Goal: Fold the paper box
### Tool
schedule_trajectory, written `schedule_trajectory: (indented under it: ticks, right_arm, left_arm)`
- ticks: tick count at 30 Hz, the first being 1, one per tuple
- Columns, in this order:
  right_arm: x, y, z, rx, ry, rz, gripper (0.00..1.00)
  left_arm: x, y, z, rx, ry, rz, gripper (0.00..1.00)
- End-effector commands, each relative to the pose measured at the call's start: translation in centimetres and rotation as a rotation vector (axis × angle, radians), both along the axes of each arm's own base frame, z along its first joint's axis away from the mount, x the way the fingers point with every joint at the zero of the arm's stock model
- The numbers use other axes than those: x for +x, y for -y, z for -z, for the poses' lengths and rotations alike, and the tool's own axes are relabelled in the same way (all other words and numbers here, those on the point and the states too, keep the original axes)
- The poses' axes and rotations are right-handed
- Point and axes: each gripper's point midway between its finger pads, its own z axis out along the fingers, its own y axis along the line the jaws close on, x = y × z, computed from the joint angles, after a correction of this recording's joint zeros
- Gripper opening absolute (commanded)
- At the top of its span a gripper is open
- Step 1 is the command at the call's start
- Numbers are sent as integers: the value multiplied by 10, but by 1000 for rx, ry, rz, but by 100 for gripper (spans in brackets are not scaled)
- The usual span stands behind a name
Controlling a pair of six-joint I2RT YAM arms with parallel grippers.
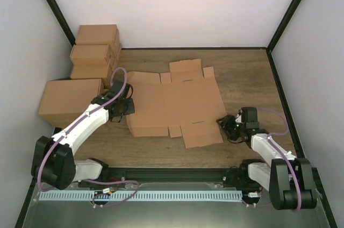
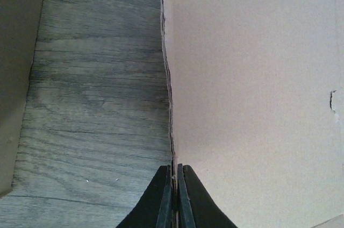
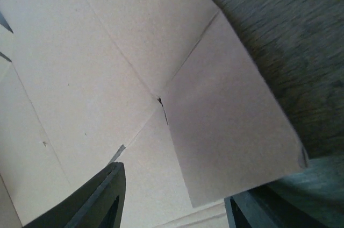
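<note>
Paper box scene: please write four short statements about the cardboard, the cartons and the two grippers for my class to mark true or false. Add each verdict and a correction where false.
1. The paper box lies flat and unfolded on the table. True.
2. The left gripper is wide open. False: its jaws are shut, at the box's left edge.
3. The right gripper has its jaws apart, over a corner flap of the box. True.
4. The brown cartons stand on the table's right side. False: they are stacked at the left.
</note>
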Motion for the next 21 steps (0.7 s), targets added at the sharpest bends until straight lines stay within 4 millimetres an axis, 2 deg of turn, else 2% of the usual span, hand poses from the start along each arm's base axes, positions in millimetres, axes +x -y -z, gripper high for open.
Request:
schedule_trajectory:
  ticks: [1,5,7,9,11,12,14,16,17,18,21]
  right_arm:
    - [21,8,-13,-8,17,65,49]
    - [22,15,-8,-16,-22,131,39]
    - [23,17,-6,-15,-31,151,30]
    - [25,18,-6,-18,-27,156,19]
    - [29,17,-8,-29,-8,141,3]
    - [32,18,-11,-40,5,128,1]
    - [38,17,-19,-72,51,82,1]
    - [45,14,-32,-111,130,11,1]
    - [48,11,-41,-128,187,-37,1]
    - [50,8,-51,-145,247,-85,1]
    - [52,-5,-79,-177,413,-227,1]
  left_arm:
    - [1,4,1,-7,7,18,4]
    - [0,5,2,-7,4,19,4]
    - [1,5,2,-6,4,18,5]
    - [1,5,2,-8,5,18,6]
    - [0,5,1,-10,6,20,10]
    - [0,6,1,-12,7,21,14]
    - [0,6,-1,-13,9,22,32]
    - [0,5,-5,-15,19,18,62]
    - [1,5,-8,-16,25,14,72]
    - [1,4,-12,-16,35,9,80]
    - [4,3,-30,-20,79,8,92]
